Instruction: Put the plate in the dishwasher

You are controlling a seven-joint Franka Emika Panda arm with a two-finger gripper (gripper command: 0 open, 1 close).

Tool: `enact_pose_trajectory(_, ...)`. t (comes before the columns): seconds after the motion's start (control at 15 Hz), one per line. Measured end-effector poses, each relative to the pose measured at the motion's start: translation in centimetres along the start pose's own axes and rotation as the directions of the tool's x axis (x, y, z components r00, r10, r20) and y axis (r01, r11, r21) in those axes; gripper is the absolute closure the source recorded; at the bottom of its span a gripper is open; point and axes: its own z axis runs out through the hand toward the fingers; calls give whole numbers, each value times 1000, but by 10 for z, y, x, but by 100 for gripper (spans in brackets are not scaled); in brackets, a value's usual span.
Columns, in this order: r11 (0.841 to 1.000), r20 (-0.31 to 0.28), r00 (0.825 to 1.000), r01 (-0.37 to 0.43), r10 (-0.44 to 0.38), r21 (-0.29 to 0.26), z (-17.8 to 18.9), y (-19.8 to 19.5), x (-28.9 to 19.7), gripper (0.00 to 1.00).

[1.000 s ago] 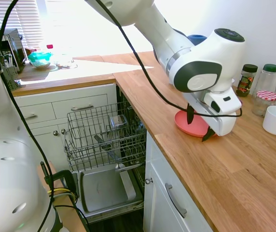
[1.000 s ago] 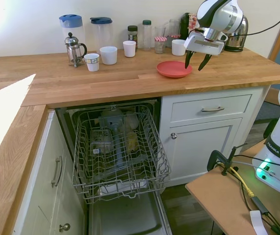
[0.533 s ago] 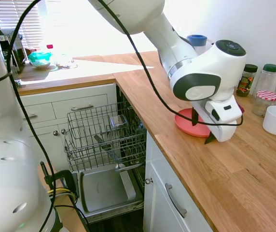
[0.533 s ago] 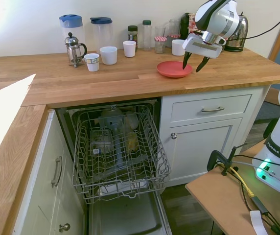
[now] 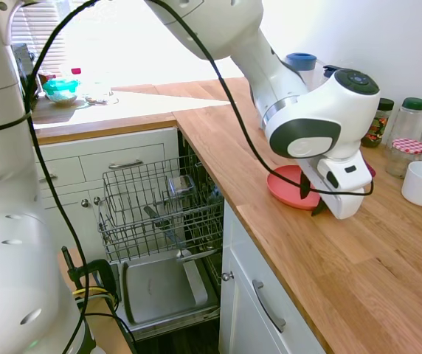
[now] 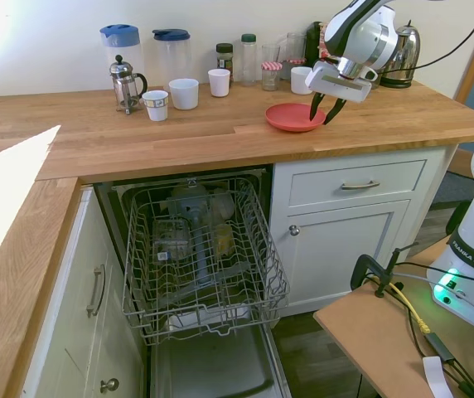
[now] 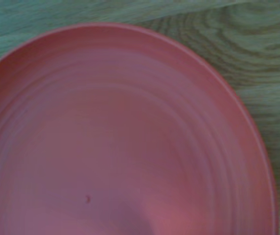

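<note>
Now the tool hangs tilted, fingers partly open, straddling the rim of the coral plate lying flat on the worktop, apparently lining up an edge grip.

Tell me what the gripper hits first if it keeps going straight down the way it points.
Most likely the plate: the open gripper points down at its near-side rim, with the counter beneath. Exact depth is unclear.

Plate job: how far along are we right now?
Done: the dishwasher is open, its wire rack pulled out over the dropped door. In hand: the gripper is open, fingers straddling the plate's near rim; the plate lies flat on the wooden countertop, not gripped. Left: close on the rim, lift, carry it to the rack and release.
</note>
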Motion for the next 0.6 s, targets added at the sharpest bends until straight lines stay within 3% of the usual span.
enact_pose_trajectory(0.6, 1000, 1, 1000, -8, 8, 18, 1, -4, -1, 100)
